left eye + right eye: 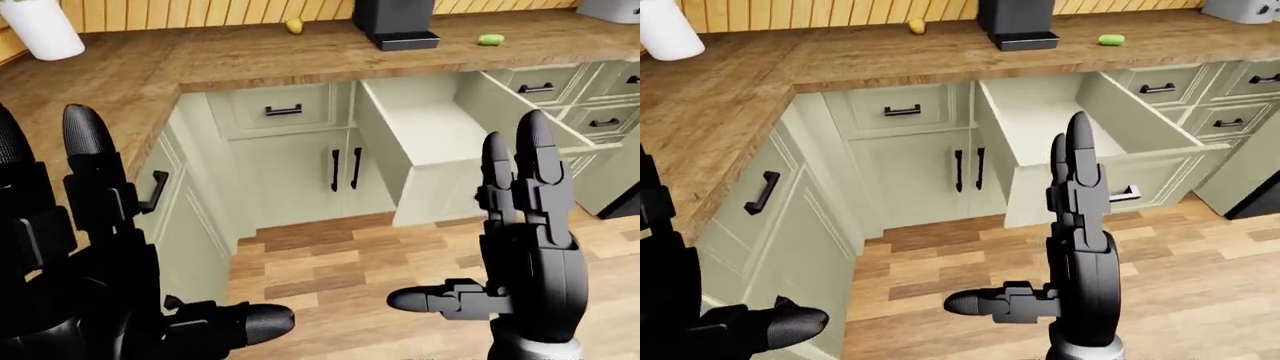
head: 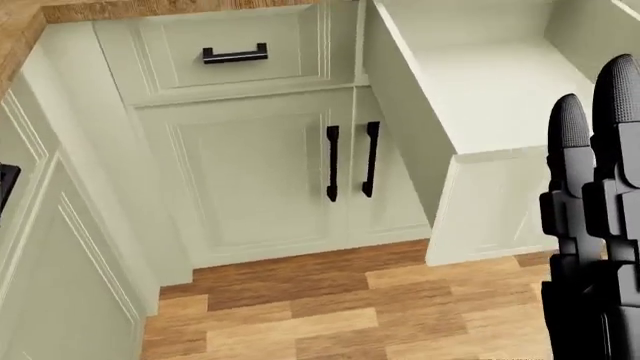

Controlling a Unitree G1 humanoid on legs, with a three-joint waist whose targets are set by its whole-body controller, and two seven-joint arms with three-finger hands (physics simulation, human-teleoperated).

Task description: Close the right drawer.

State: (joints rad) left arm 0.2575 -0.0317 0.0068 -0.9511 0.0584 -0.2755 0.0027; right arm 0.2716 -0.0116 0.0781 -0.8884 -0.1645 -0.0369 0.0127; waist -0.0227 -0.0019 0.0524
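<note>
The right drawer [image 1: 1160, 174] is pulled far out from under the wooden counter, its pale green box empty and its metal handle [image 1: 1126, 195] on the panel facing me. My right hand [image 1: 515, 225] is raised upright on my side of that panel, open, thumb out to the left, holding nothing and apart from the drawer. In the head view only its fingers [image 2: 597, 172] show at the right edge, beside the drawer's panel [image 2: 490, 214]. Low at the left of the left-eye view my left hand [image 1: 110, 247] is also open and empty.
Left of the open drawer are a closed drawer with a black handle [image 1: 283, 110] and double doors [image 1: 345, 169]. A side cabinet [image 1: 765, 191] runs along the left. More drawers [image 1: 535, 88] lie right. The counter bears a white vase [image 1: 40, 26] and a black appliance [image 1: 392, 22].
</note>
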